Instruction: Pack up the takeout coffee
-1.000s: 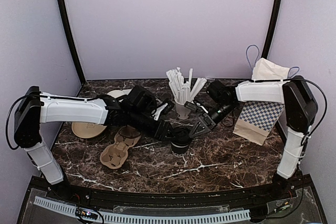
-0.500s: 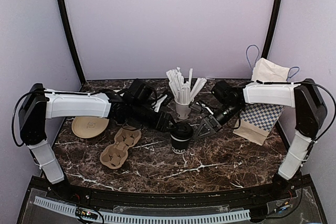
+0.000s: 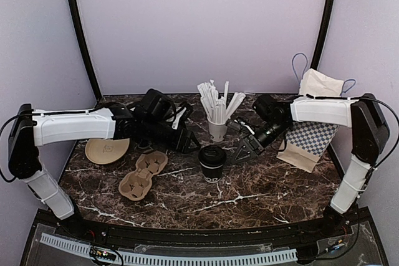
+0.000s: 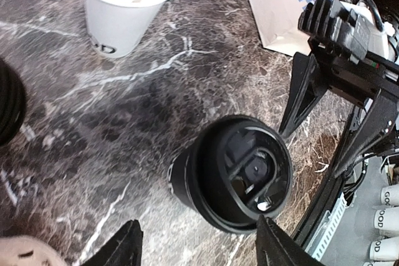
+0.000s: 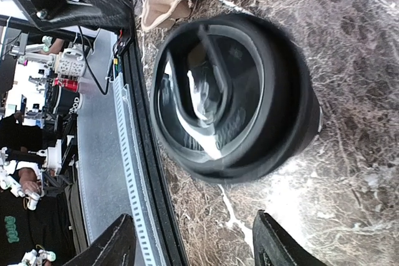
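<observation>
- Closest to me is the cardboard cup carrier (image 3: 142, 174). It's lying on the marble surface (image 3: 262, 185), off to the left of the takeout coffee (image 3: 212, 163) and a touch nearer.
- The takeout coffee is upright with its lid on, mid-surface, and nothing's touching it.
- My left tool (image 3: 188, 144) sits just left of the coffee and slightly behind it. Fingers apart, gripping nothing.
- My right tool (image 3: 240, 152) is just right of the coffee, fingers apart too, also gripping nothing.
- The white straw cup (image 3: 217, 130) is right behind the coffee.
- The paper bag (image 3: 310, 132) stands well to the right of the coffee, toward the back.
</observation>
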Robot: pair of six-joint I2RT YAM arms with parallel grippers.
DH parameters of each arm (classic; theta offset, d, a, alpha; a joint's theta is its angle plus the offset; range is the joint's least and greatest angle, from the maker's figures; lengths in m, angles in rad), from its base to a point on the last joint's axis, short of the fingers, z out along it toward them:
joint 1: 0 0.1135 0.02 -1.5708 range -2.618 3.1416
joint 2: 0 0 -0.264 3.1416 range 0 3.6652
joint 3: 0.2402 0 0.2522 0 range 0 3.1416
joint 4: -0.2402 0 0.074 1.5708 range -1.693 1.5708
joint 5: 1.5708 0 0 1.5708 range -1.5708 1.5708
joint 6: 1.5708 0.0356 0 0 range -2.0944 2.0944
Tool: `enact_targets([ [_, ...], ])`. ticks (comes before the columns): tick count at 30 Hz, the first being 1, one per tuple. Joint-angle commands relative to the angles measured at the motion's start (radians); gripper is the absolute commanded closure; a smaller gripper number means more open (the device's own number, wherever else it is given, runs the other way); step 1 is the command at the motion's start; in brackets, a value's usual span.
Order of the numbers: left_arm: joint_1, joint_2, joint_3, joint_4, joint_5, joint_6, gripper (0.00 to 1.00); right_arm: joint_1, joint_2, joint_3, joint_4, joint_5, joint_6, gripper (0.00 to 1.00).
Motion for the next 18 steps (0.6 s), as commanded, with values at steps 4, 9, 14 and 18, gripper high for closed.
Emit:
enact_targets([
  [4,0.001,-0.134,-0.103,-0.056,-0.061,-0.135,0.43,-0.035,0.024,0.067,-0.011,0.039,-0.022,0.39],
  [9,0.001,-0.105,-0.143,0.085,0.036,-0.263,0.48,-0.047,0.045,0.096,0.025,0.069,0.011,0.43],
  [14,0.001,-0.052,-0.159,0.222,0.137,-0.343,0.48,-0.047,0.079,0.120,0.047,0.032,0.047,0.46],
  [18,0.001,-0.026,-0.158,0.262,0.150,-0.359,0.49,-0.046,0.083,0.121,0.059,0.025,0.057,0.47],
])
